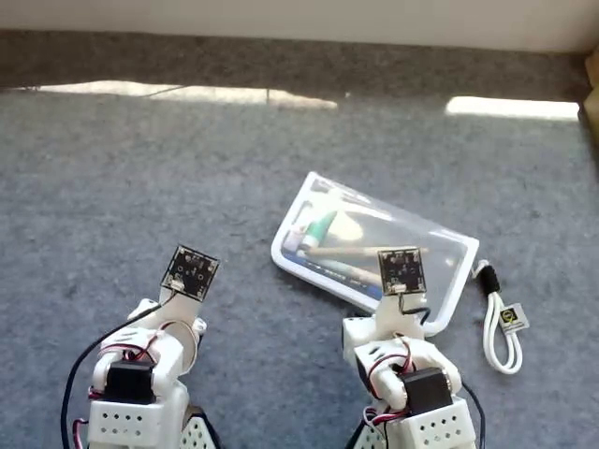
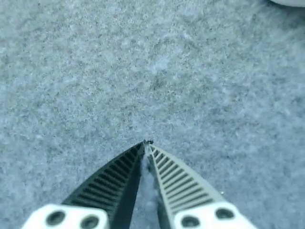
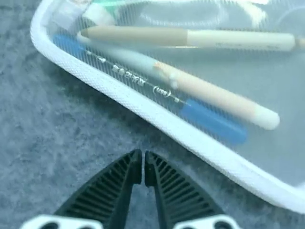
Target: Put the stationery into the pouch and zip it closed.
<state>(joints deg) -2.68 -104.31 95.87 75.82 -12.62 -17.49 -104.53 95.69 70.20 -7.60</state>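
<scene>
A clear mesh pouch [image 1: 440, 248] with a white border lies on the grey carpet, right of centre. Several pens [image 1: 329, 251] show through its wall, and the right wrist view has the pens [image 3: 205, 93] close up inside the pouch [image 3: 143, 107]. My right gripper [image 3: 143, 168] is shut with nothing in it, just short of the pouch's near edge. My left gripper [image 2: 146, 143] is shut too, its tips over bare carpet to the pouch's left. In the high view the two arms stand at the front, left arm [image 1: 182, 281] and right arm [image 1: 401, 281].
A white looped strap with a black clasp and tag [image 1: 501, 323] lies on the carpet right of the pouch. Grey carpet [image 1: 140, 178] spreads wide to the left and back. A pale wall edge [image 1: 281, 19] runs along the far side.
</scene>
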